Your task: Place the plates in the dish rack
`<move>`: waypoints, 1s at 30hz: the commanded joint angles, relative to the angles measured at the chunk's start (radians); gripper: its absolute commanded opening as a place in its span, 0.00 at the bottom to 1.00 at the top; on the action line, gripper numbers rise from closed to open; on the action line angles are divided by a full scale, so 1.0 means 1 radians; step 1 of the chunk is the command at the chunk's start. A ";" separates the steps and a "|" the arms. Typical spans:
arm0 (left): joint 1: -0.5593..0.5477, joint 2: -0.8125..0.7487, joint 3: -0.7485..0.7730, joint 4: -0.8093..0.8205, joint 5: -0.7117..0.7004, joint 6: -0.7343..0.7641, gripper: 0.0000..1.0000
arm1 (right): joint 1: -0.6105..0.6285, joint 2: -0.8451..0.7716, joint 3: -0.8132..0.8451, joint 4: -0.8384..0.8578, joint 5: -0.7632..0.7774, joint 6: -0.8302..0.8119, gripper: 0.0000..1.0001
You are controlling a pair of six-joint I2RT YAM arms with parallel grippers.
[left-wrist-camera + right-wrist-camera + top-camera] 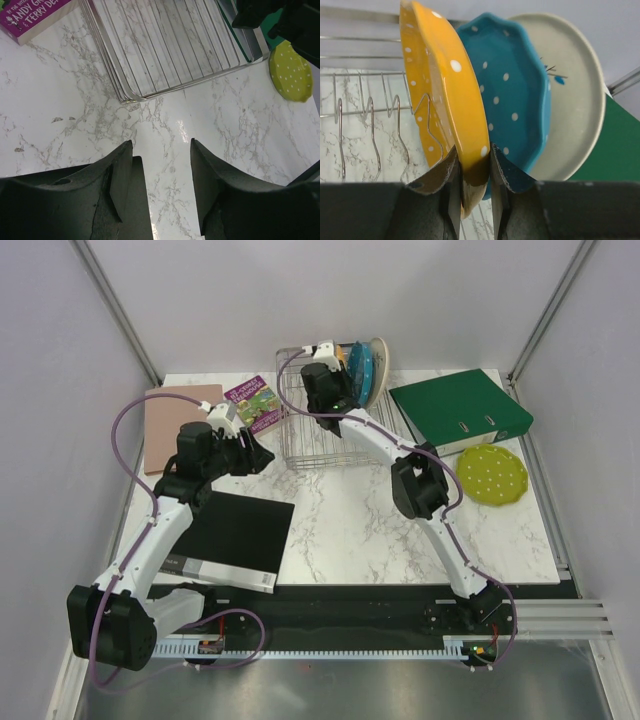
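The right jaws squeeze the orange plate (445, 90). If it misses the prongs (370, 130), it could bang the blue plate (515, 105) beside the jaws. Left jaws gape, empty.

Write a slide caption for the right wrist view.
Right gripper holds orange plate upright at dish rack, beside blue plate and cream plate.

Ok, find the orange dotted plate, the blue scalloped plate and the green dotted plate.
orange dotted plate (445, 100), right wrist view, side.
blue scalloped plate (507, 100), right wrist view, inside.
green dotted plate (492, 475), top external view, right side.
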 commanded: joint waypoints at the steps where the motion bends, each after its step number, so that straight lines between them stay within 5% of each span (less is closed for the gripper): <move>1: 0.006 0.000 0.030 -0.001 0.025 -0.014 0.58 | -0.011 -0.037 0.029 0.037 0.046 -0.013 0.24; 4: 0.006 0.002 0.036 -0.001 0.033 -0.007 0.59 | -0.013 -0.077 0.012 0.044 0.043 -0.024 0.40; 14: 0.006 0.028 0.061 0.013 0.039 -0.013 0.67 | 0.047 -0.338 -0.172 0.253 0.037 -0.222 0.51; 17: 0.006 0.028 0.062 0.032 0.022 -0.030 0.77 | 0.076 -0.436 -0.224 0.243 0.034 -0.230 0.52; 19: 0.006 0.025 0.068 0.032 0.014 -0.024 0.96 | 0.093 -0.487 -0.291 0.153 0.019 -0.208 0.54; 21: 0.006 0.016 0.075 0.032 -0.010 -0.002 1.00 | 0.090 -0.602 -0.379 0.057 -0.018 -0.173 0.72; 23: 0.006 0.008 0.081 0.019 -0.035 0.024 1.00 | 0.077 -0.760 -0.585 -0.004 -0.082 -0.194 0.85; 25: 0.004 -0.009 0.084 0.007 -0.042 0.041 1.00 | 0.011 -0.879 -0.780 -0.085 -0.257 -0.175 0.87; 28: 0.003 -0.024 0.078 -0.027 -0.001 0.099 1.00 | -0.156 -1.083 -0.931 -0.286 -0.608 -0.159 0.96; 30: 0.001 -0.030 0.061 -0.046 0.007 0.131 1.00 | -0.260 -1.166 -0.995 -0.416 -0.705 -0.275 0.98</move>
